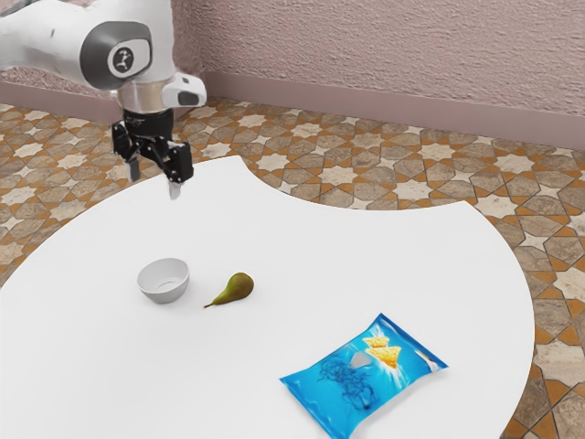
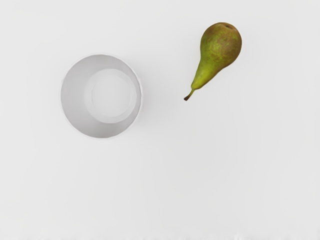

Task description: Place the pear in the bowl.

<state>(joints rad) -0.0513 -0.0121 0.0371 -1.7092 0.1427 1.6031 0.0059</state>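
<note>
A Franka arm [image 1: 46, 37] reaches in at upper L of the exterior view, its black two-finger gripper [image 1: 154, 183] hanging over the far edge of a white table [image 1: 320, 265], fingers spread wide w/ nothing btwn them. The high, fingers-down pose prob. gives the wrist cam an overview of both task items before a descent.

The green-brown pear [image 1: 239, 287] lies on its side nr ctr of the exterior view, just beside but apart from the gray bowl [image 1: 163, 296], its stem [image 2: 188, 95] end nearer the bowl than its fat end. On its side is likely its stable rest; the upright, open-topped bowl is ready to receive, the short gap suggesting a brief carry. The job looks to be at the approach stage; next move calls for lining up across the pear's body, as a grip on the tapering neck could slip or roll it.

A blue tortilla-chip bag [image 1: 352, 384] lies flat at lower R of ctr, well apart from the bowl, prob. a distractor. Its front bears chip artwork & dark-blue scribble, no brand legible. A round b/w emblem [image 1: 123, 59] marks the arm, w/o readable lettering.
</note>
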